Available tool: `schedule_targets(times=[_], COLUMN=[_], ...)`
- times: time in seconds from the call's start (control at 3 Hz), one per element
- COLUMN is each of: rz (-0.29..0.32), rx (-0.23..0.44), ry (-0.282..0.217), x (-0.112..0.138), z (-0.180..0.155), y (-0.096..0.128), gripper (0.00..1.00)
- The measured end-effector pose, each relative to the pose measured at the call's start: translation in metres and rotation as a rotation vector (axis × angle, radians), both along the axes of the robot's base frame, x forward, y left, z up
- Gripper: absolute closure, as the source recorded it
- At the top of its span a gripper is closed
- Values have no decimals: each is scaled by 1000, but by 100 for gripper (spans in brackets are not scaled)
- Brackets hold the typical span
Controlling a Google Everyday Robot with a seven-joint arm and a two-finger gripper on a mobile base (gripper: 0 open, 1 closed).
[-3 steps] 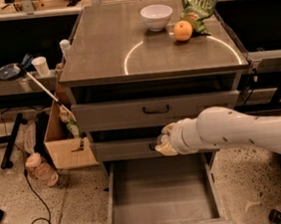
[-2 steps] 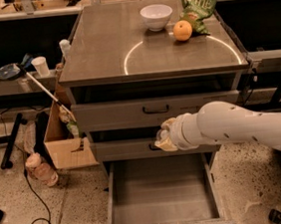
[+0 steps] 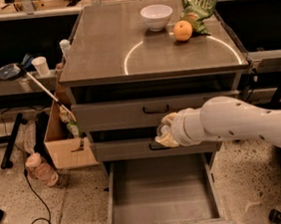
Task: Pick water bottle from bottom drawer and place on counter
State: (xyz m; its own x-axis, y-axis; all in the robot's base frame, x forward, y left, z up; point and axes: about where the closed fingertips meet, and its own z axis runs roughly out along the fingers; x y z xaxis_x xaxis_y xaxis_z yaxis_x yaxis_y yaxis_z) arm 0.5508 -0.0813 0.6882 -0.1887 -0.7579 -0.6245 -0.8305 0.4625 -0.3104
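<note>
Beware clipping the front edge of the broad grey-brown metal counter [image 3: 103,43] when raising the pale two-finger gripper [image 3: 165,131], now before the middle drawer [image 3: 129,149], grasp impossible to tell, small clear water bottle unseen in the open grey bottom drawer [image 3: 161,192].

The bottom drawer [image 3: 161,194] stands pulled out below the counter's front edge, its plain grey tray-like interior open to view. The counter [image 3: 108,47] is a broad, flat grey-brown metal top with a bright circular arc curving over its middle and right part toward the front edge. The gripper [image 3: 163,131] hangs below that edge, before the middle drawer [image 3: 129,149], above the open drawer's rear.
</note>
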Motion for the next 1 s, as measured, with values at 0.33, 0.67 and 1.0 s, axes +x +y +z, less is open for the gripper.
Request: schedule_targets(times=[0.33,0.67,1.0], rz=[-4,-9,-15], rx=[-13,-24,-61], ry=[-39,-73,-109], x=[1,1,-10], z=[21,44,77], y=[-2,-5,-13], gripper=[100,100,100])
